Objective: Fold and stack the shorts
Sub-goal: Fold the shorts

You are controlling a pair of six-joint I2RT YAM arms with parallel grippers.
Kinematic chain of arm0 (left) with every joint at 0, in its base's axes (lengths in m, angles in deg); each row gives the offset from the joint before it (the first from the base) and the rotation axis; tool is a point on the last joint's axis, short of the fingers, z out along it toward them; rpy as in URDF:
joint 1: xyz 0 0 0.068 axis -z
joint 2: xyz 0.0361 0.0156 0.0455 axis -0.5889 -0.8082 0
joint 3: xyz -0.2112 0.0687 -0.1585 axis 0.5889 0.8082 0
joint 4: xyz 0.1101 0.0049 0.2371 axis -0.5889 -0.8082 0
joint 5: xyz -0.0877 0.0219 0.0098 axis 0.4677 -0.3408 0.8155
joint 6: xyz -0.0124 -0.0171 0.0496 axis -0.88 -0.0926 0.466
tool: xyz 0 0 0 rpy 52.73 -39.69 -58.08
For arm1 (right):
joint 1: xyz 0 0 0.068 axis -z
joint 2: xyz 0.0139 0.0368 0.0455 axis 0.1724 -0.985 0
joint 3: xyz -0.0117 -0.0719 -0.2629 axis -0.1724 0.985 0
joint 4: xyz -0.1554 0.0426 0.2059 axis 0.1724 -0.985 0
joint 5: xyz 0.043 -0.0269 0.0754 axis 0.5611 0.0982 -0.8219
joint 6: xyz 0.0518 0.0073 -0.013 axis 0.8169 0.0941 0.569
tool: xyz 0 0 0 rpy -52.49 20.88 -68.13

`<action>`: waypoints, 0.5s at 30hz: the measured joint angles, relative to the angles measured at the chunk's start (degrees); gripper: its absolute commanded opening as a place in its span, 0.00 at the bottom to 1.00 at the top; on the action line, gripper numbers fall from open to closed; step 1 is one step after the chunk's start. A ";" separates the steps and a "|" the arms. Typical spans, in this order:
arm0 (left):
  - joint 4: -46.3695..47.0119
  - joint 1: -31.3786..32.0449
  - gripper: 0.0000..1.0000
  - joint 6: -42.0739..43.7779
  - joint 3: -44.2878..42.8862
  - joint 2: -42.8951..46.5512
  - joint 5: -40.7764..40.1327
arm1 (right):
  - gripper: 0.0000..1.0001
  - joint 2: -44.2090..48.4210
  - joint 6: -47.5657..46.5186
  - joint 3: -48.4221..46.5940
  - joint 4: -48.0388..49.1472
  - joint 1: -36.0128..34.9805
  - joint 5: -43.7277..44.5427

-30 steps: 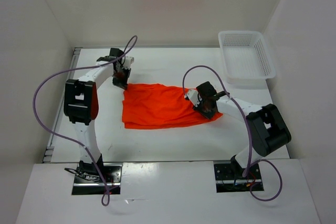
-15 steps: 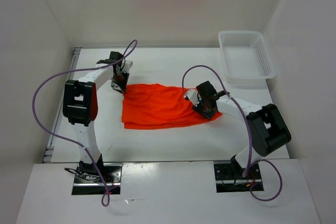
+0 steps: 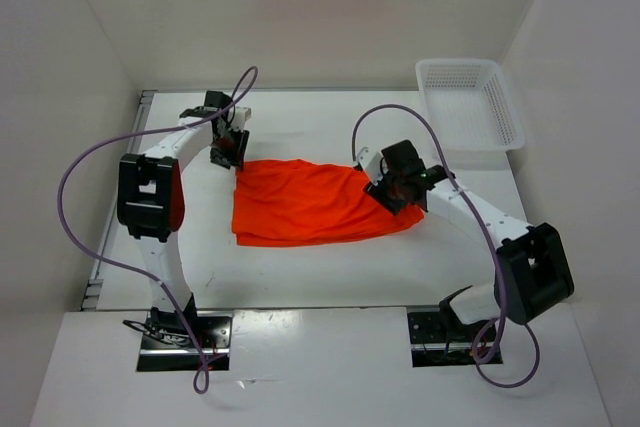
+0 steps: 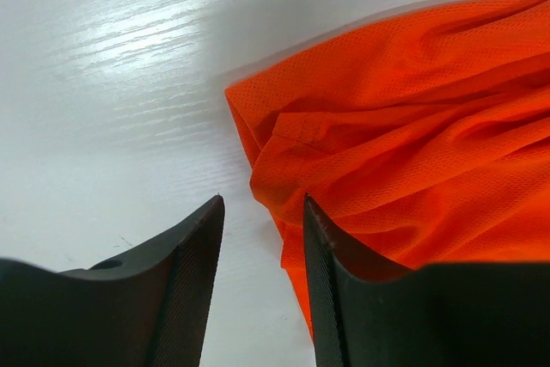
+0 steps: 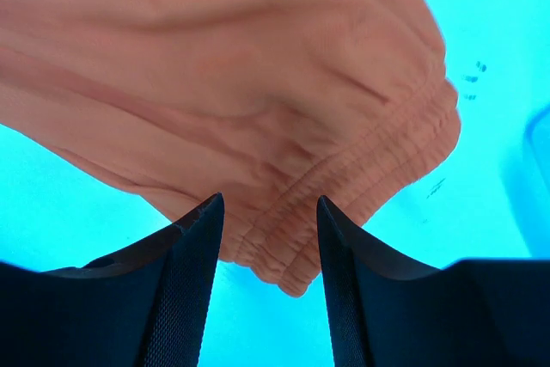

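shorts [image 3: 305, 204] flat on counter [image 3: 300, 272] | left hand [image 4: 262, 199] apart, empty, beside far-left corner | right hand [image 5: 270, 199] apart, empty, above waistband [image 5: 361, 169] | risk: next pinch takes top layer only, or drags cloth, skewing fold

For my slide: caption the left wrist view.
Open left hand over the table, beside a corner of the orange shorts.

The shorts [image 3: 310, 204] are laid flat on the table [image 3: 300, 127]. The left gripper [image 3: 226, 150] is held beside their far-left corner, the right gripper [image 3: 400, 190] over their right end. A white basket [image 3: 470, 107] is set well beyond that end.
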 measured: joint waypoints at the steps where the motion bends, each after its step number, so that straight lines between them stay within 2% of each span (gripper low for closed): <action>1: 0.02 0.17 0.50 0.00 0.00 0.04 -0.02 | 0.53 0.00 0.37 0.39 -0.17 0.00 0.57; 4: 0.04 0.72 0.50 0.00 0.00 -0.02 -0.37 | 0.68 0.00 1.95 0.90 -0.70 0.50 2.78; 5: 0.13 1.05 0.50 0.00 0.00 -0.02 -0.59 | 0.77 -0.04 2.54 0.92 -0.70 1.14 3.17; 8: 0.39 1.79 0.50 0.00 -0.02 -0.20 -1.18 | 0.88 -0.24 4.50 0.92 -0.74 4.37 4.70; 12: 0.46 2.36 0.54 0.00 -0.02 -0.22 -1.81 | 0.90 -0.66 6.78 0.94 -1.14 9.51 5.51; 15: 0.52 2.32 0.54 0.00 0.22 -0.22 -2.95 | 0.90 -0.87 7.89 1.25 -1.31 10.05 4.09</action>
